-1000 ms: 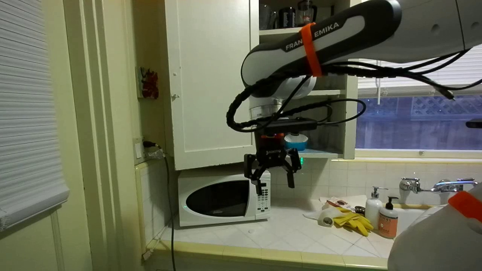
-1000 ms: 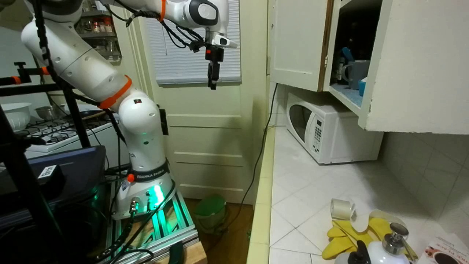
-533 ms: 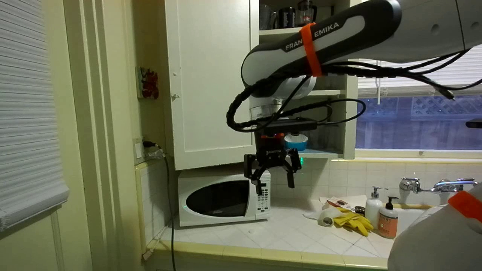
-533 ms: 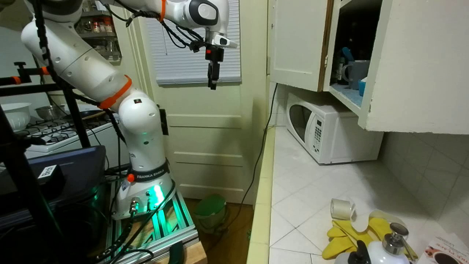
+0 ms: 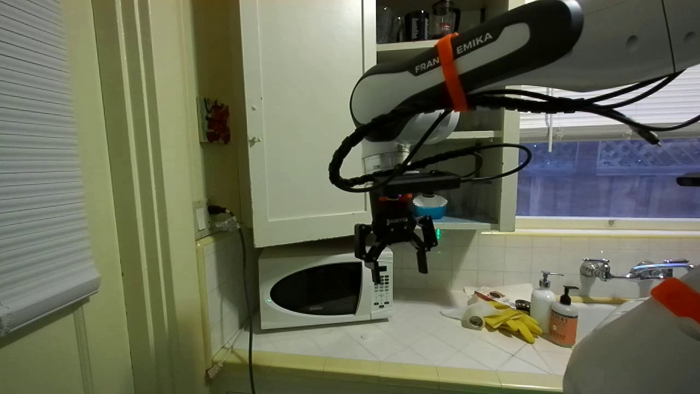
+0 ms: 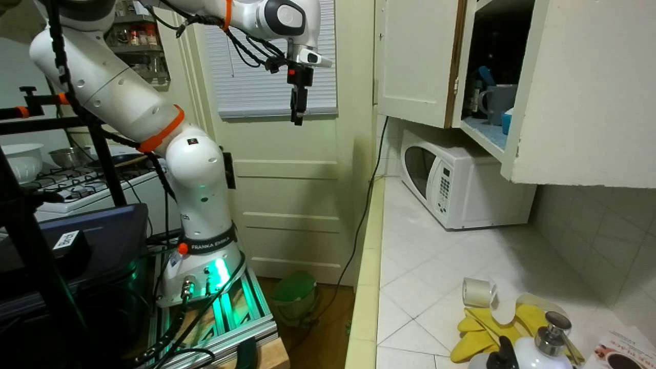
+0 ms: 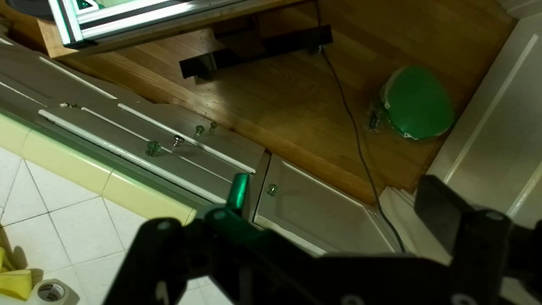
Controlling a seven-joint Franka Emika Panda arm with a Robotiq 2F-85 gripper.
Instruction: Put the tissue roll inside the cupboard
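Note:
The tissue roll [image 5: 473, 317] lies on its side on the tiled counter beside the yellow gloves, with a loose strip trailing from it. It also shows in an exterior view [image 6: 476, 292] and at the lower left of the wrist view [image 7: 60, 295]. The white cupboard [image 5: 507, 180] hangs on the wall with its panel door [image 5: 311, 126] swung open. My arm partly hides its shelves. My gripper [image 5: 400, 268] points down, open and empty, in front of the cupboard and well above the counter, away from the roll. Its fingers stand wide apart in the wrist view [image 7: 338, 194].
A white microwave [image 5: 322, 290] stands under the cupboard. Yellow gloves [image 5: 513, 323], a white pump bottle [image 5: 541, 303] and an orange soap bottle [image 5: 563, 323] sit near the roll. A blue bowl [image 5: 430, 208] is on the lowest shelf. A green-lidded bin [image 7: 419, 101] stands on the floor.

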